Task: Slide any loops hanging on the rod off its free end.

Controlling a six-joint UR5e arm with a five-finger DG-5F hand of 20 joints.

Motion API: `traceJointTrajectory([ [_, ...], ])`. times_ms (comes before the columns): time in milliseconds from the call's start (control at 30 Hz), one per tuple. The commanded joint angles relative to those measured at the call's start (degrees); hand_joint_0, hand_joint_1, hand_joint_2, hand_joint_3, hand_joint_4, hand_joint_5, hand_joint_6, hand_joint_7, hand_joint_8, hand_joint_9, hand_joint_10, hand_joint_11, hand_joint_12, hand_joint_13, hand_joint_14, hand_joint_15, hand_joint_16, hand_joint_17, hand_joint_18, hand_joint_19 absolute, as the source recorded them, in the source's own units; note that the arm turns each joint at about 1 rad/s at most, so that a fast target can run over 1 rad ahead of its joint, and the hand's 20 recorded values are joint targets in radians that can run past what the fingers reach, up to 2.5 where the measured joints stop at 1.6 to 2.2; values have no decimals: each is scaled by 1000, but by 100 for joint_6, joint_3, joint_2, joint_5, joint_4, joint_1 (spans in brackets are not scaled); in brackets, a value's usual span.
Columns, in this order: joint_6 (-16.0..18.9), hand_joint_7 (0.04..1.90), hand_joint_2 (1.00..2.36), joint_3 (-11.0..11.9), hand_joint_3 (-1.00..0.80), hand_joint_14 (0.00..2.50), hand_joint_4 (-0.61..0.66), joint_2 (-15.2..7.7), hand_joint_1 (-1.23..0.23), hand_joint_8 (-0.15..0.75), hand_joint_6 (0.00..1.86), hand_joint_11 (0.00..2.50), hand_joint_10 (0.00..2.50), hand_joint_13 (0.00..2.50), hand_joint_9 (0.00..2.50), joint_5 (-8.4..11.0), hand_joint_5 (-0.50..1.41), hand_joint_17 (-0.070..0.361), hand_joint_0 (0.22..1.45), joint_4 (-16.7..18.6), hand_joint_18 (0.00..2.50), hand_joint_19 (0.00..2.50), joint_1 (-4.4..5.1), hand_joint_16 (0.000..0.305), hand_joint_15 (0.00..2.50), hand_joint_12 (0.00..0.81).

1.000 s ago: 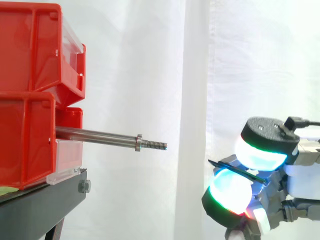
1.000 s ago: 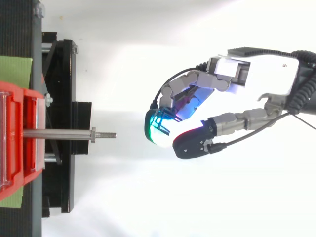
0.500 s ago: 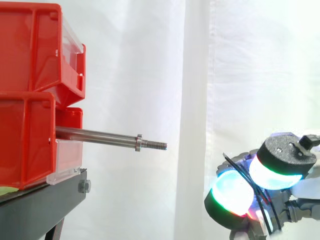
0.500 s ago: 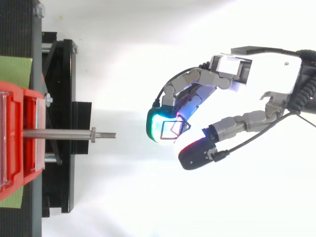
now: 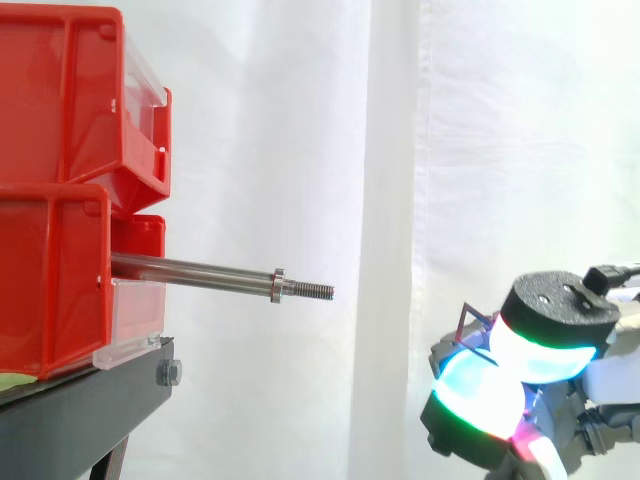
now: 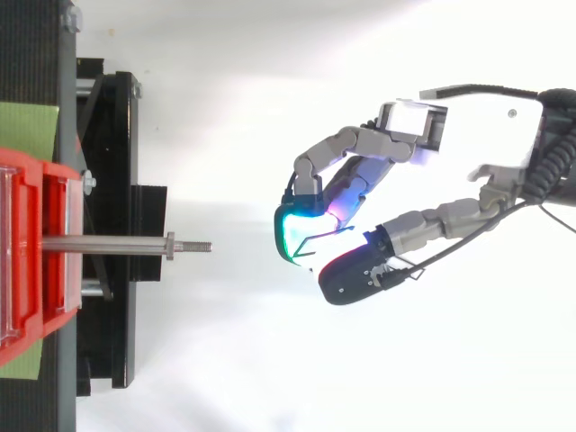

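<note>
The red bins [image 5: 60, 200] are stacked well apart from the fingers, on the side they point toward. The rod [image 6: 108, 244] projects from the bins toward the fingertips [image 6: 292, 236]. Its shaft and threaded free end are bare, and a clear gap is left before the pads. A thin dark loop [image 6: 312, 239] is pinched between the curled fingers and thumb of the hand [image 6: 468, 135]. The sliding-off step is judged complete. The next move calls for the loop to be let go clear of the rod.
</note>
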Motion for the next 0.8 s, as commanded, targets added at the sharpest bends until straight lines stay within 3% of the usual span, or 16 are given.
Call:
traceJointTrajectory([
  [0, 7, 1120, 1019, 31, -233, 11, 31, 0, -771, 342, 923, 633, 13, 884, 971, -14, -193, 100, 695, -230, 763, 388, 9, 45, 322, 329],
  [233, 7, 1093, 1013, 31, -325, 12, 71, 0, -779, 340, 922, 662, 15, 899, 1001, 4, -193, 97, 710, -230, 763, 404, 9, 43, 331, 327],
  [533, 16, 1236, 1016, 31, -175, 11, 91, 0, -728, 376, 909, 681, 18, 957, 1155, 13, -154, 105, 648, -238, 830, 430, 9, 47, 341, 343],
  [767, 279, 1208, 1010, 31, -232, 11, 177, 0, -665, 390, 895, 648, 13, 970, 1169, 4, -150, 119, 611, -520, 857, 417, 18, 53, 335, 374],
])
